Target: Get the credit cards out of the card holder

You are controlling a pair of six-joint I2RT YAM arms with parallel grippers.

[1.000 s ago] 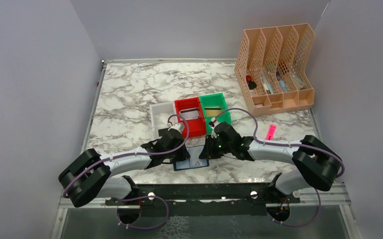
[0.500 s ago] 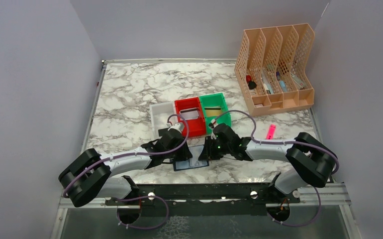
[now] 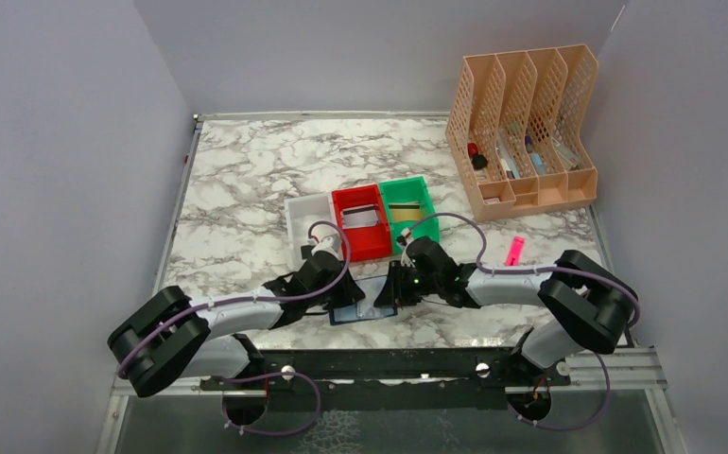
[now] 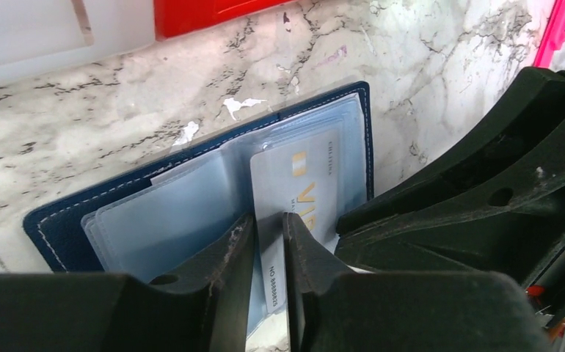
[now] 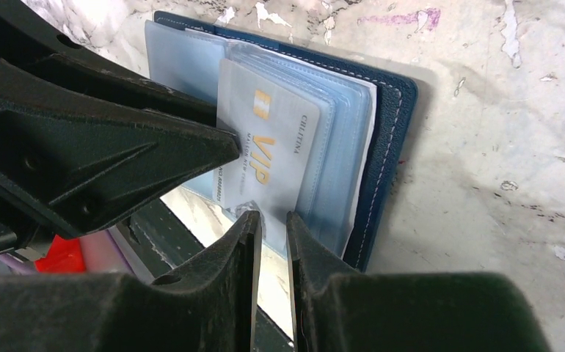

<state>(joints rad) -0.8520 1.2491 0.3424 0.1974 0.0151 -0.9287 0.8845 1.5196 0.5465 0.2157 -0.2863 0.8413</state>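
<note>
Well, it is a small booth: plain pale-grey walls on three sides and a white marble table [image 3: 237, 180] veined in grey. In the far right corner a peach file rack [image 3: 521, 132] stands by the wall, with a few small items in its slots. Mid-table, three bins sit side by side in a row: a white bin [image 3: 296, 227], a red bin [image 3: 379, 248] and a green bin [image 3: 406, 183]. A grey card [image 3: 364, 218] lies in the red one and a tan card [image 3: 411, 213] in the green. A pink stick [image 3: 514, 250] lies on the marble to the right, well apart from the bins. A black rail [image 3: 389, 364] runs along the near edge, where both arms are bolted.

Just in front of the bins the holder [image 3: 360, 307] lies open and flat on the marble, navy cover down and clear bluish sleeves up. Both arms reach in low and meet over it. A silvery VIP card [image 4: 301, 191] lies on top of the sleeves; I cannot tell whether part of it sits inside one.

The left gripper [image 4: 268, 235] has its jaws a narrow slit apart over the card's near corner. The card's face shows in the gap, so nothing is clamped. The right gripper [image 5: 271, 224] comes in from the other side, its jaws likewise a slit apart at the card's lower edge, clenching nothing that I can see. From the right wrist, one left fingertip meets the card's long edge.
</note>
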